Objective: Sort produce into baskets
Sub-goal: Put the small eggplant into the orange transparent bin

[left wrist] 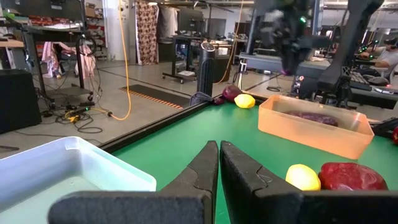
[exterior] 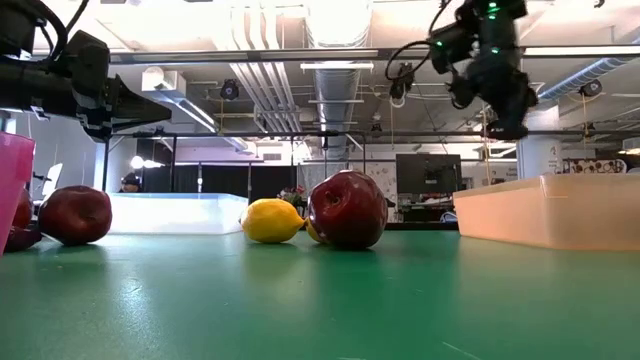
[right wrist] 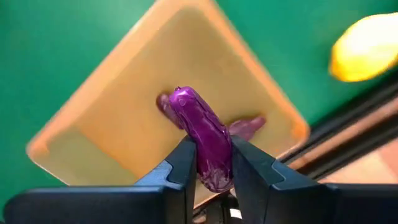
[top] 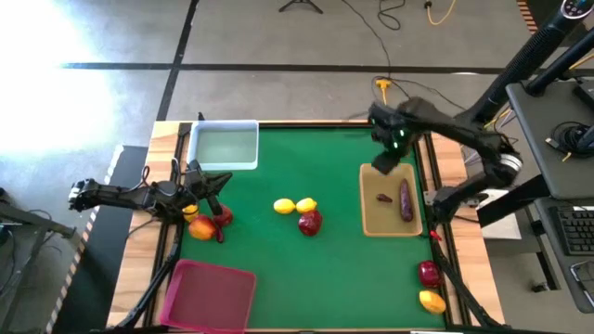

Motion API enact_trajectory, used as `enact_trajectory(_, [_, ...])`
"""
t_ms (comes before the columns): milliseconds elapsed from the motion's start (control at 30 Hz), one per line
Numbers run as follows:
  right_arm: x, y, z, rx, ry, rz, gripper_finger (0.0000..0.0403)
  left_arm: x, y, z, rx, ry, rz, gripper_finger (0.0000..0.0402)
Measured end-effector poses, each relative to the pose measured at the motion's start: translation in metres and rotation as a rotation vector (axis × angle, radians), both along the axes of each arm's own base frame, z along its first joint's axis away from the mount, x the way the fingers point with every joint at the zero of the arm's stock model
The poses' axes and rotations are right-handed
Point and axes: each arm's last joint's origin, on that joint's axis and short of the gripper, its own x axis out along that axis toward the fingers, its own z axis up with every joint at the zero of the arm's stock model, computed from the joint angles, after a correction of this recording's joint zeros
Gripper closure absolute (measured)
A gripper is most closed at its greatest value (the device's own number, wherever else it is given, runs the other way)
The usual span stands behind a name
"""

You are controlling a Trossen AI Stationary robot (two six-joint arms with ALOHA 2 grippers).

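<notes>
My right gripper (right wrist: 213,149) is shut on a dark purple elongated piece (right wrist: 200,115) above the flat tan tray (right wrist: 118,124). It is also in the high view (top: 382,163), over the tray's far left corner. Another purple piece (top: 406,199) and a small dark one (top: 383,197) lie in the tray (top: 376,223). My left gripper (left wrist: 219,155) is shut and empty, held level above the table (top: 221,179), near the clear bin (top: 223,146). A red fruit (top: 223,216) and an orange-red fruit (top: 200,228) lie on the table just beside it. Two lemons (top: 294,206) and a red fruit (top: 310,223) lie mid-table. My right gripper pinches the purple piece between its two fingers, on the piece's two long sides (right wrist: 211,140). The fingers point down from above and lie along the piece. Its free end (right wrist: 183,94) sticks out past the fingertips toward the tray. The piece is lifted clear of the tray.
A magenta-pink bin (top: 209,295) stands at the near left. A red fruit (top: 428,273) and a lemon (top: 432,301) lie at the near right edge. Open green table lies between the pink bin and the near right fruit.
</notes>
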Motion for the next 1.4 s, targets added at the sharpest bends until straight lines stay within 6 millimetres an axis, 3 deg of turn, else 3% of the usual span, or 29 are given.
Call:
enact_trajectory(133, [-0.001,0.02,-0.039,-0.017,-0.026,0.058,0.0326,0.0,0.0,0.0,0.0,0.0,0.0,0.04])
enact_trajectory(367, [-0.001,0.029,-0.103,0.03,0.041,0.187,0.0318,0.0,0.0,0.0,0.0,0.0,0.0,0.04])
enact_trajectory(500, [-0.002,0.029,-0.126,0.089,0.129,0.179,0.0315,0.0,0.0,0.0,0.0,0.0,0.0,0.04])
enact_trajectory(600, [0.004,0.026,-0.133,0.104,0.151,0.151,0.0304,0.0,0.0,0.0,0.0,0.0,0.0,0.04])
enact_trajectory(833, [0.019,0.017,-0.115,0.079,0.113,0.163,0.0248,0.0,0.0,0.0,0.0,0.001,0.0,0.04])
enact_trajectory(1033, [0.033,0.009,-0.048,0.12,0.153,0.203,0.0201,0.0,0.0,0.0,0.0,0.001,0.0,0.04])
enact_trajectory(1100, [0.042,-0.002,-0.026,-0.02,0.124,0.207,0.0195,0.0,0.0,0.0,0.0,0.0,0.0,0.04])
enact_trajectory(1200, [0.053,-0.026,-0.003,-0.398,0.124,0.136,0.0194,0.0,0.0,0.0,0.0,0.001,0.0,0.04])
enact_trajectory(1300, [0.057,-0.052,0.002,-0.497,0.09,0.184,0.0199,0.0,0.0,0.0,0.0,0.0,0.0,0.04])
enact_trajectory(1400, [0.054,-0.084,-0.017,-0.474,0.12,0.191,0.0203,0.0,0.0,0.0,0.0,0.001,0.0,0.04])
